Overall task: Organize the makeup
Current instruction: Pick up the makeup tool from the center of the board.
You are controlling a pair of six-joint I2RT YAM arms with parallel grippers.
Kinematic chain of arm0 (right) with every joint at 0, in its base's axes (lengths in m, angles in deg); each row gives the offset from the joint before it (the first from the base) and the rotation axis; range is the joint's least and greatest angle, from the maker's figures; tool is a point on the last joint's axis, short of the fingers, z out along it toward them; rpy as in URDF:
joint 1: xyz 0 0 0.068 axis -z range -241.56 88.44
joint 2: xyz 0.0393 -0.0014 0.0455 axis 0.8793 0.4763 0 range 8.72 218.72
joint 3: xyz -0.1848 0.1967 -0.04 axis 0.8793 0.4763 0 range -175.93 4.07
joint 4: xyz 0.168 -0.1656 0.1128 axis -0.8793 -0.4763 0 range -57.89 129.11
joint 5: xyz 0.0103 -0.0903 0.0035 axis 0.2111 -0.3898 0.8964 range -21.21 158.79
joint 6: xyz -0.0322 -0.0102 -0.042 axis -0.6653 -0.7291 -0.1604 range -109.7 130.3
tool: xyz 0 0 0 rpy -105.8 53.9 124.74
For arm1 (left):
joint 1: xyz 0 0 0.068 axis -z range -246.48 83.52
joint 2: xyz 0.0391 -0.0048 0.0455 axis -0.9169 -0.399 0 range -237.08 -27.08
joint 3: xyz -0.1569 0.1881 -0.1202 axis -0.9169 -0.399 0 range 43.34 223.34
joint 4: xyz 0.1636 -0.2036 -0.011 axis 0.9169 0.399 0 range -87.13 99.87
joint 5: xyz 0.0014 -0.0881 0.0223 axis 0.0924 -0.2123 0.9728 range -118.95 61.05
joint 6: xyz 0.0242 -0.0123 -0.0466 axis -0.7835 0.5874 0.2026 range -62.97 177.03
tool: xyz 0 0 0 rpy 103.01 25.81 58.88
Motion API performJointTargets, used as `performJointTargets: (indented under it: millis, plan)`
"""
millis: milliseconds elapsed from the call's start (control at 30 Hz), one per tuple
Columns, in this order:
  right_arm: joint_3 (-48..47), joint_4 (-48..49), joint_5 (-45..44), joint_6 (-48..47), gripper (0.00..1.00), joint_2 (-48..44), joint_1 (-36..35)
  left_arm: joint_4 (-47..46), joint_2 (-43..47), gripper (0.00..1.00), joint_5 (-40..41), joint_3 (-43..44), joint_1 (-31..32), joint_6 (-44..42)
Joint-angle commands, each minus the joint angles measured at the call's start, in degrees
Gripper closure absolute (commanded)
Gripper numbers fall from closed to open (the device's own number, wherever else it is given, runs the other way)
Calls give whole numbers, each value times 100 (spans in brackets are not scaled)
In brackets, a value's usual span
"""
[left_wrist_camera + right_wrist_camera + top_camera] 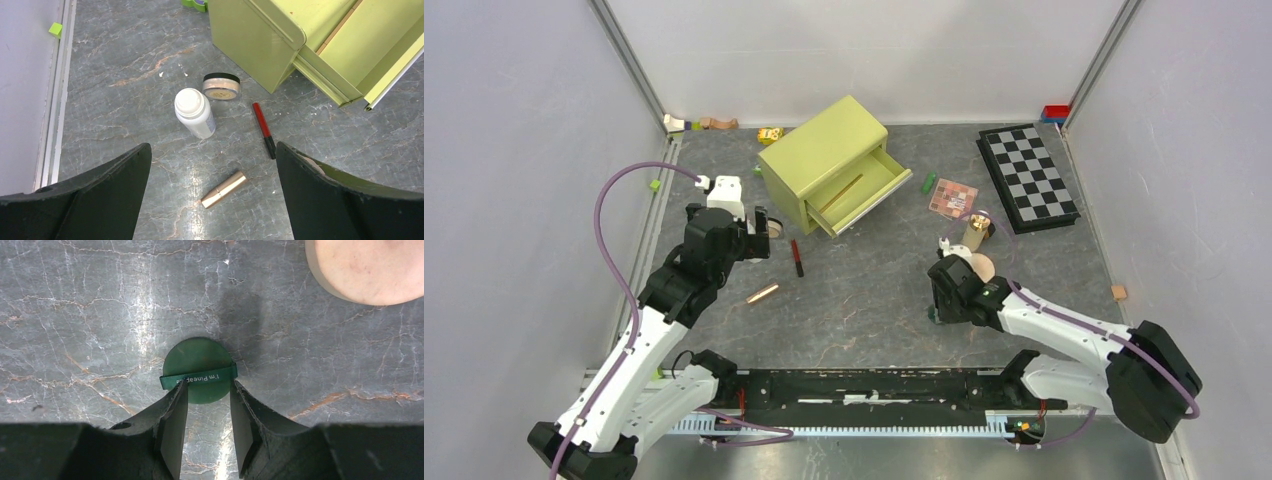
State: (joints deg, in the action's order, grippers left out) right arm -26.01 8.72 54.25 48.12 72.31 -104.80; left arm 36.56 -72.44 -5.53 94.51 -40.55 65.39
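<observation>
The green disc (199,365) lies flat on the grey marbled tabletop (75,315) at the middle of the right wrist view, with a green band printed "I'm Pineapple" across it. The right gripper (207,390) sits just below it in the frame. Its jaws stand a narrow gap apart, with the tips over the disc's lower edge and not clamped on it. A round tan compact (370,267) fills the upper right corner of that view, apart from the disc.

In the left wrist view the white bottle (195,112) lies near the centre, with a second tan compact (221,86) just above and to its right. The red-black pencil (263,129) lies to the right of the bottle, and the rose-gold tube (224,189) is below, near the bottom centre. The left gripper (212,150) hangs above these with its jaws wide apart, holding nothing.

In the top view, a yellow-green cabinet (824,160) stands at the upper centre with its drawer (864,195) pulled out. To its right are the green stick (930,183) and the pink-brown eyeshadow palette (952,197), and further right the chequered board (1027,177).
</observation>
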Motion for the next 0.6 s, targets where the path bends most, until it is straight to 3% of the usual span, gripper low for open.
performJointTargets:
  millis: [0, 167, 333, 567]
  plan:
    - [54, 261, -186, 41, 58, 172, -44, -248, 6, 0, -41, -3, -31, 254]
    - [129, 325, -231, 33, 65, 279, -44, -249, -7, 0, -57, 1, -36, 254]
    - [172, 385, -245, 32, 82, 269, -46, -249, -9, 0, -62, -1, -40, 245]
    - [-51, 187, -467, -37, 91, 31, -44, -258, -43, 0, -74, -2, -35, 236]
